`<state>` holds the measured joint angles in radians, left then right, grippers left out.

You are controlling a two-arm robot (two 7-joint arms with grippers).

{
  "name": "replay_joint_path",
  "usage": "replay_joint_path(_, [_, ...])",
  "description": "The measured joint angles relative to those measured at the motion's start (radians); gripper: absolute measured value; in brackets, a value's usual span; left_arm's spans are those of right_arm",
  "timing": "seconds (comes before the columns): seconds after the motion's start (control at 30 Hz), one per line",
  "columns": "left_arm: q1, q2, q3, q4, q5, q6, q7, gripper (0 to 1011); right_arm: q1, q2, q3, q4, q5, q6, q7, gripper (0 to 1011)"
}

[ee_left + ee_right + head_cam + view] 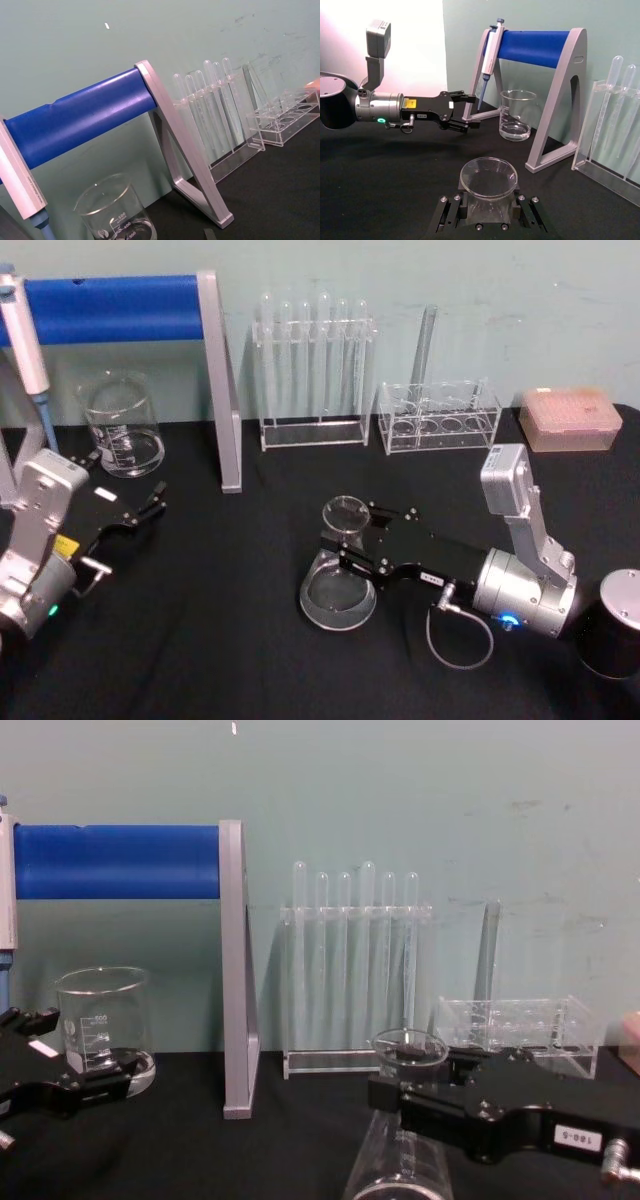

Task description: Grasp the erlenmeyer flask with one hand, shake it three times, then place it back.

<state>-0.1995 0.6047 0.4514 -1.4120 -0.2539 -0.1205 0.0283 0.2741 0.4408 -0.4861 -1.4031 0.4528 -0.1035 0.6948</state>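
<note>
- Clamping the flask (338, 592) by its neck from 3 o'clock, the right gripper (358, 536) holds it standing on the desk (220, 640)
- Grasp looks made; whether the shakes are done cannot be told
- Left gripper (150, 502) idles, fingers apart, at 9 o'clock

Erlenmeyer flask (488, 179) in right hand (489, 209)

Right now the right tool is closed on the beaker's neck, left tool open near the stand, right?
Not the beaker: the right tool is closed on the neck of the flask, as the head view shows. The beaker stands by the open left tool.
</note>
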Motion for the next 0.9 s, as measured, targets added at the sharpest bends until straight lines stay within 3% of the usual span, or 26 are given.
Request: replay_joint_path(0.9, [0.0, 0.0, 0.0, 0.0, 0.0, 0.0, 0.0, 1001, 0.021, 0.015, -0.042, 0.019, 0.029, 0.01, -0.019, 456])
